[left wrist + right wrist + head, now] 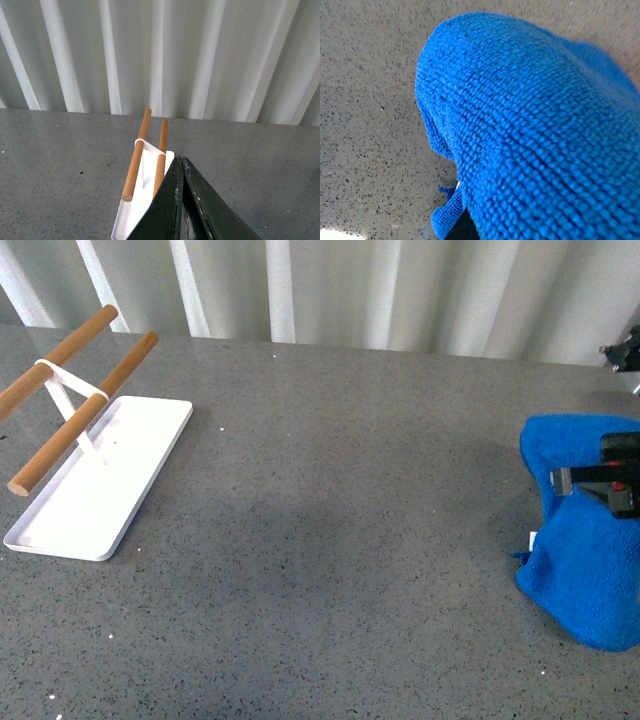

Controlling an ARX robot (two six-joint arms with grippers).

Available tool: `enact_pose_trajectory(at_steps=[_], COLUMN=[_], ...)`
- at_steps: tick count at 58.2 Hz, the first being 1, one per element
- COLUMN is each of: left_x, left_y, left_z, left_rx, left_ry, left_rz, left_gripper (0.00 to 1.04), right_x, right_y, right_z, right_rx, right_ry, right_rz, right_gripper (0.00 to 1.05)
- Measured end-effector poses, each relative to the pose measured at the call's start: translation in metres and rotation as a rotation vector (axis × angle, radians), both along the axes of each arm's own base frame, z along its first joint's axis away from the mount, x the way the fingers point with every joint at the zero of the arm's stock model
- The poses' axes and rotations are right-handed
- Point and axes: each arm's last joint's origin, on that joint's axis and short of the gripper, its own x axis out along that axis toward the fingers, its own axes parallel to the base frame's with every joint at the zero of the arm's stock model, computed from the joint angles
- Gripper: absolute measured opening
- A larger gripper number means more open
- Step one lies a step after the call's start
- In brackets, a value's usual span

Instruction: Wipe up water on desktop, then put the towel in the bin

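Observation:
The bright blue towel point(580, 540) hangs bunched at the far right of the dark grey speckled desktop point(330, 500), its lower end on or close above the surface; a small white tag shows on its left edge. My right gripper point(612, 482) is shut on the towel, mostly hidden by the cloth. In the right wrist view the towel point(530, 130) fills the picture over the desktop point(365, 100), hiding the jaws. My left gripper point(181, 165) is shut and empty, above the desktop point(60, 160), near the white tray. No bin is in view.
A white rectangular tray point(100, 485) lies at the left, carrying a white stand with two wooden rods point(80, 415); it also shows in the left wrist view point(135, 210). A ribbed white wall point(350, 290) runs behind the desktop's far edge.

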Motion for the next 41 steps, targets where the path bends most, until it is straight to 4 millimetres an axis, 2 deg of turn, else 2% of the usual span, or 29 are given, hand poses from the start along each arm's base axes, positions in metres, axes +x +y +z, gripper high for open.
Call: enact_pose_trajectory(at_steps=[15,41], left_x=[-0.004,-0.018], left_y=[0.0,0.0], left_z=[0.0,-0.003], left_rx=[0.0,0.0], left_ry=[0.0,0.004], left_rz=[0.0,0.0], left_gripper=[0.04,0.04], right_x=[0.002,-0.002], right_y=[0.007,-0.005], right_z=[-0.033,-0.045], right_rx=[0.014,0.028], right_ry=[0.075,0.077], right_rz=[-0.02,-0.045], right_gripper=[0.04,0.04])
